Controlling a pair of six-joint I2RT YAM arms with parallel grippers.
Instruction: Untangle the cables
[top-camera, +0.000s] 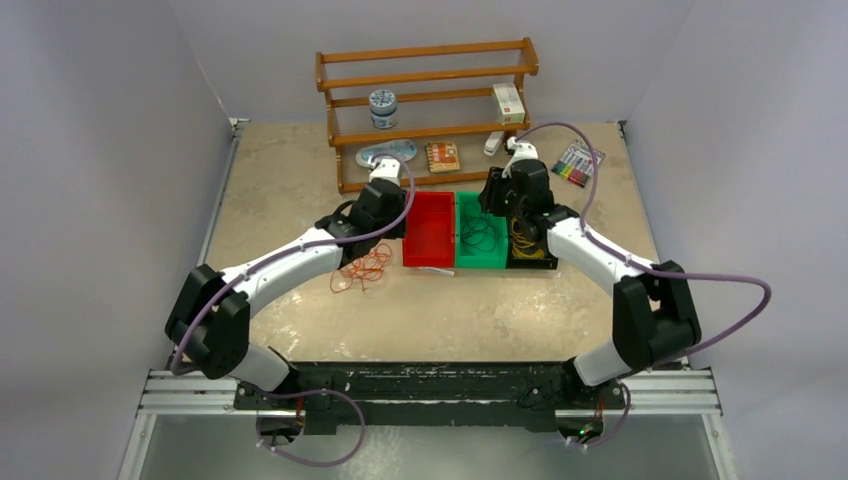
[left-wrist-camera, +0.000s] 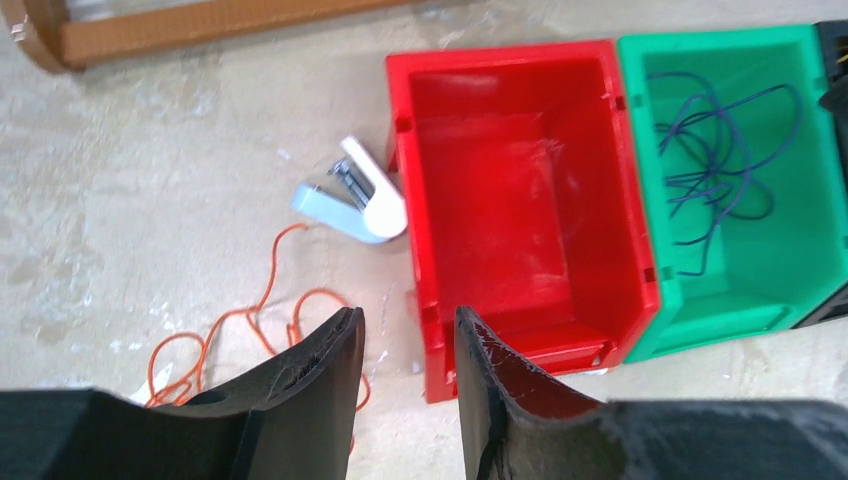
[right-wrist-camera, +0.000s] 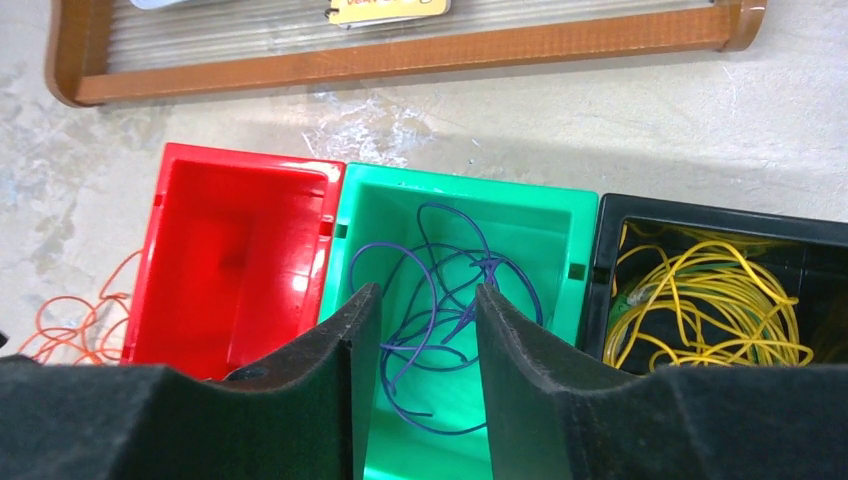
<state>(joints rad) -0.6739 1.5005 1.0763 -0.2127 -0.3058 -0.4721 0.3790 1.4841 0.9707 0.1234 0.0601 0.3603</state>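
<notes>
Overhead, the left gripper hung spread and empty at the red bin's left edge, with the orange cable loose on the table just beside it. The right gripper, also spread, hovered above the green bin. The dark cable lay beneath it, seemingly untouched, and the yellow cable lay in the black bin.

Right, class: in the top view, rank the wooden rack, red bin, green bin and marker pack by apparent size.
1. wooden rack
2. red bin and green bin: they look alike, so tied
3. marker pack
</notes>
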